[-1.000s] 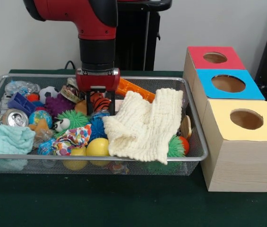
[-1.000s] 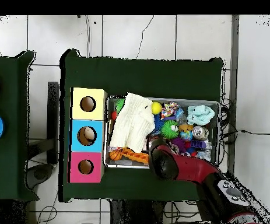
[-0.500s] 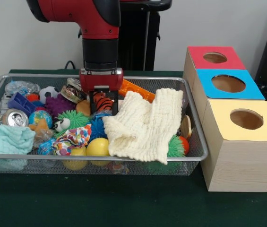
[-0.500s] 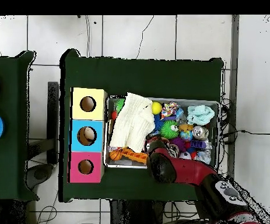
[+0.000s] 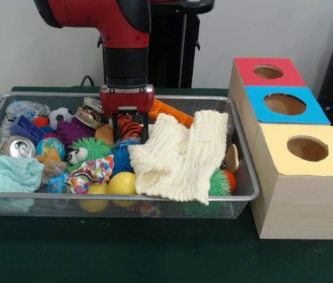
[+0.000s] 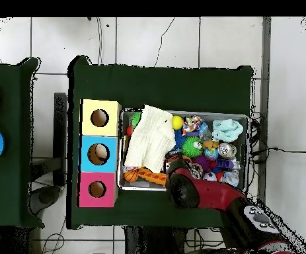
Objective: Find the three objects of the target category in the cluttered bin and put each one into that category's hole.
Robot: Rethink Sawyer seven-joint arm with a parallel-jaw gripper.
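Arm: the red and black arm (image 5: 122,35) comes straight down into the back middle of the wire basket (image 5: 246,171).
Gripper: the gripper (image 5: 131,132) hangs among the toys; its black jaws stand on either side of an orange ball with black stripes (image 5: 129,127), not pinching it.
Striped ball: low in the basket, just left of the cream cloth (image 5: 181,156) and above a blue spiky ball (image 5: 121,158).
Basket contents: a green spiky ball (image 5: 92,147), a yellow ball (image 5: 122,183), a patterned rag (image 5: 89,174), a drink can (image 5: 17,147), a pale green cloth (image 5: 7,174) in the front left corner, an orange plastic piece (image 5: 169,112) behind the cream cloth.
Box: a wooden box (image 5: 296,194) stands just right of the basket on the green worktop (image 5: 154,253), with a red hole panel (image 5: 267,72), a blue one (image 5: 285,104) and a yellow one (image 5: 306,148).
Overhead: the arm (image 6: 201,192) covers the basket's lower edge; something pale lies inside the blue panel's hole (image 6: 98,154).
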